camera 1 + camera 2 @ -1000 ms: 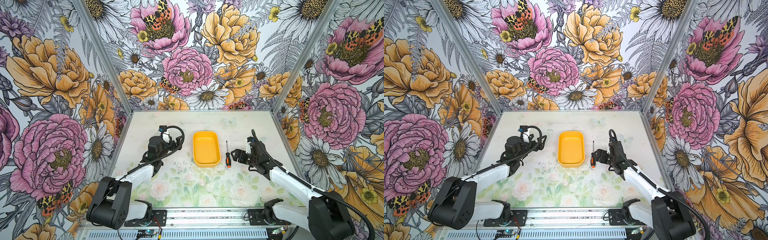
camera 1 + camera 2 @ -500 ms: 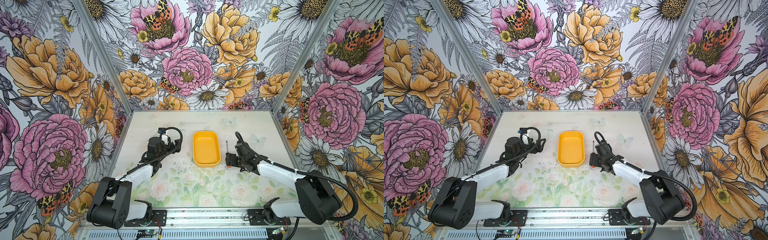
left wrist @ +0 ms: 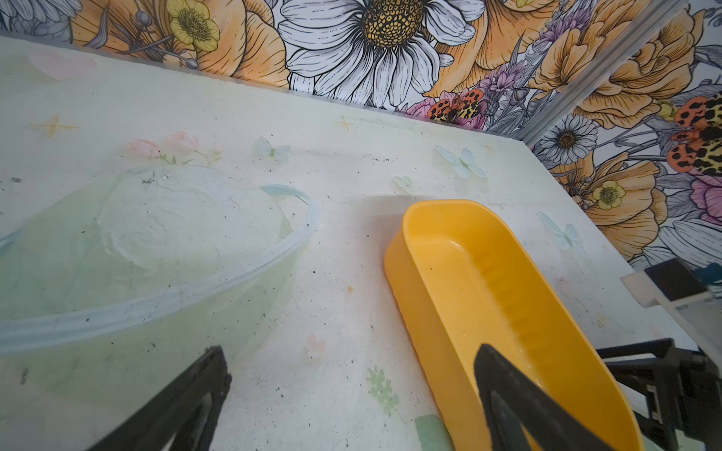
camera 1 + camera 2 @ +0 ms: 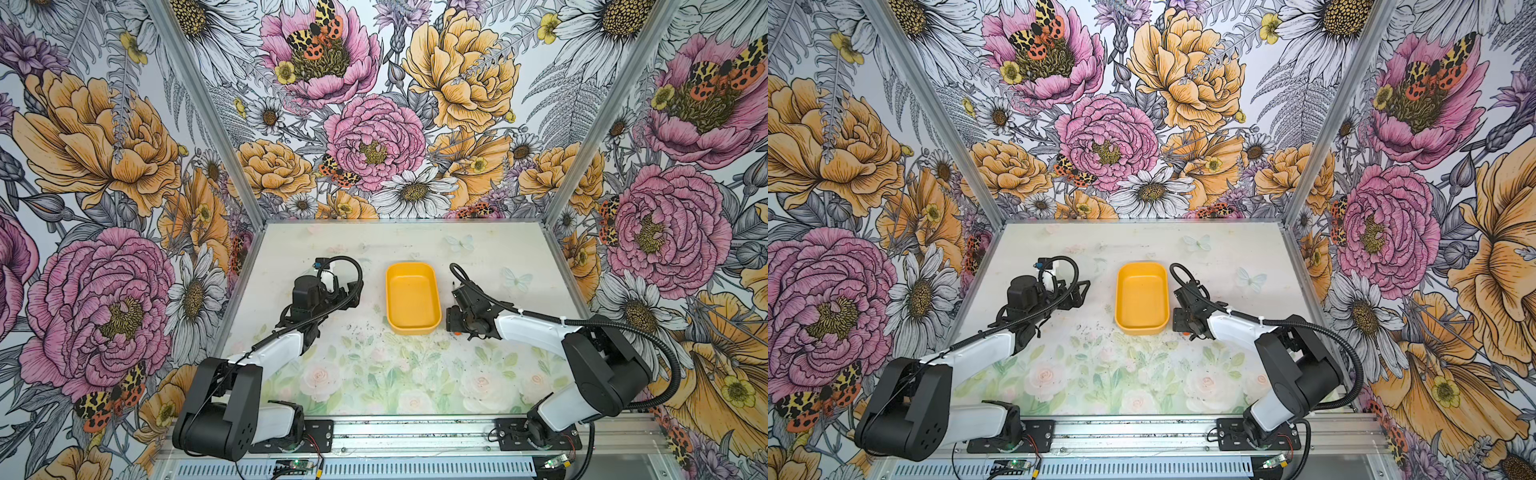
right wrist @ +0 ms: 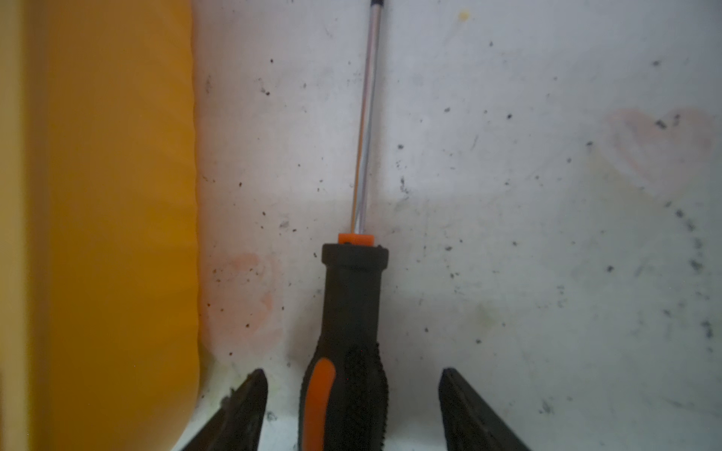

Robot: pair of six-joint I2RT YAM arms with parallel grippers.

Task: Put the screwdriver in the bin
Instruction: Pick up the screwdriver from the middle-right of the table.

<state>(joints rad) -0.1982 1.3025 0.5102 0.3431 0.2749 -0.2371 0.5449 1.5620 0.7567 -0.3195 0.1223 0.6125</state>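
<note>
Looking in from the front edge of the tabletop (image 4: pixel 374 374), I see my right gripper (image 5: pixel 351 375) low over the screwdriver (image 5: pixel 351 296), jaws parted either side of its handle with a gap on both sides. The screwdriver lies flat, shaft toward the far edge, just beside the bin (image 4: pixel 412 330), outside its right wall. Left of the bin, my left gripper (image 3: pixel 350 351) is spread wide, holding nothing.

No readable text in any view, no label, brand, number or sign legible on any surface
</note>
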